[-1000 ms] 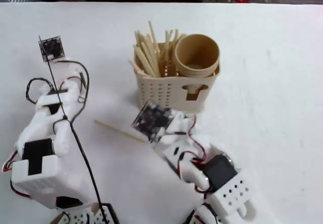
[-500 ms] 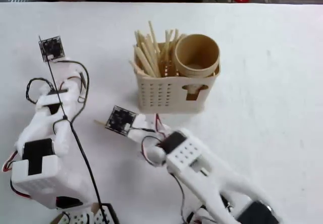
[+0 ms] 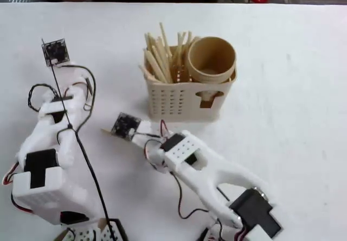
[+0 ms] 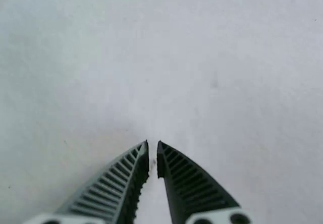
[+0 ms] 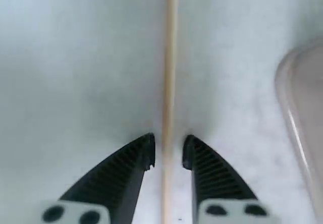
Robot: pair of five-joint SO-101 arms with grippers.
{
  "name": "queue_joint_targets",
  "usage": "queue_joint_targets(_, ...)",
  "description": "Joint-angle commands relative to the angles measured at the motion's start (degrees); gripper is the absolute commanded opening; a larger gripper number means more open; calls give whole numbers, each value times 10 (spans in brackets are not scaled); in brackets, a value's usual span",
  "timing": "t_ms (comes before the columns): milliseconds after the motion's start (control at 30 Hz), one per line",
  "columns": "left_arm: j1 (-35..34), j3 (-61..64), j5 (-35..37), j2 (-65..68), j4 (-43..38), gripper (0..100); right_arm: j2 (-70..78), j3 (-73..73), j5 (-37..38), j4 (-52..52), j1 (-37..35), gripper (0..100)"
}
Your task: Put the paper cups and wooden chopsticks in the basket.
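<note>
The right gripper [image 5: 168, 151] straddles the loose chopstick [image 5: 171, 57] on the worktop [image 3: 293, 89].
Its fingers stand slightly apart, one on each side of the stick, not pinching it. A second ago this arm sat in front of the basket [image 3: 184, 102], and it has since swung left over the stick. The left gripper [image 4: 152, 158] has not moved, its fingers almost closed on nothing. Beyond, the basket holds a paper cup [image 3: 211, 59] and the other chopsticks [image 3: 162, 54].

left claw [image 4: 152, 159], tips nearly touching, above bare white table [image 4: 161, 57]
</note>
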Motion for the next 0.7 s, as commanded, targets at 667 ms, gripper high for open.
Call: queue_joint_targets(667, 14, -25, -7, -4, -11, 50, -88, -31, 1, 161, 116, 18)
